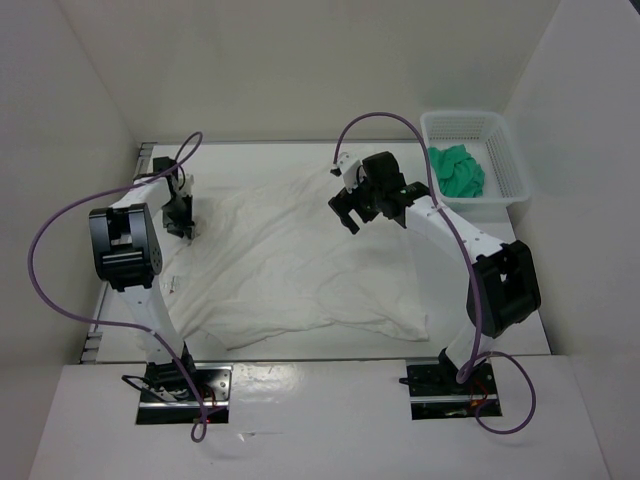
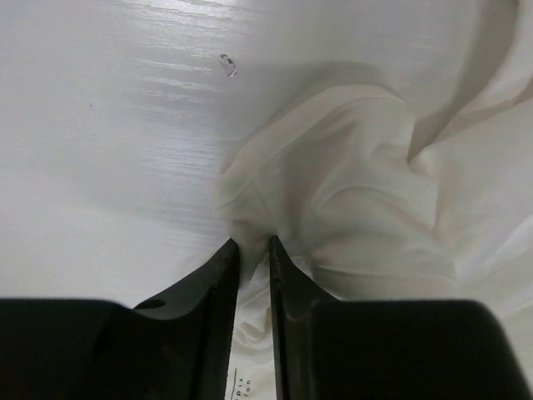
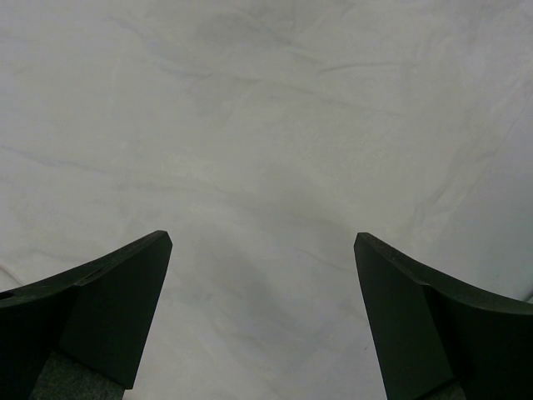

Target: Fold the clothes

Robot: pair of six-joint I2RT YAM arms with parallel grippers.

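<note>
The clothes (image 1: 300,270), one large wrinkled white garment, lie spread over the middle of the white table. My left gripper (image 1: 180,222) sits at the garment's far left edge. In the left wrist view its jaws (image 2: 253,243) stand close together with a bunched fold of the clothes (image 2: 358,167) pinched between them. My right gripper (image 1: 350,215) hovers over the garment's far right part. Its jaws (image 3: 262,242) are wide open with nothing between them, and flat white clothes (image 3: 266,125) fill the view below.
A white mesh basket (image 1: 510,165) stands at the far right corner with a green cloth (image 1: 458,170) inside. Bare table (image 2: 100,125) lies left of the held fold. White walls close in the table on three sides.
</note>
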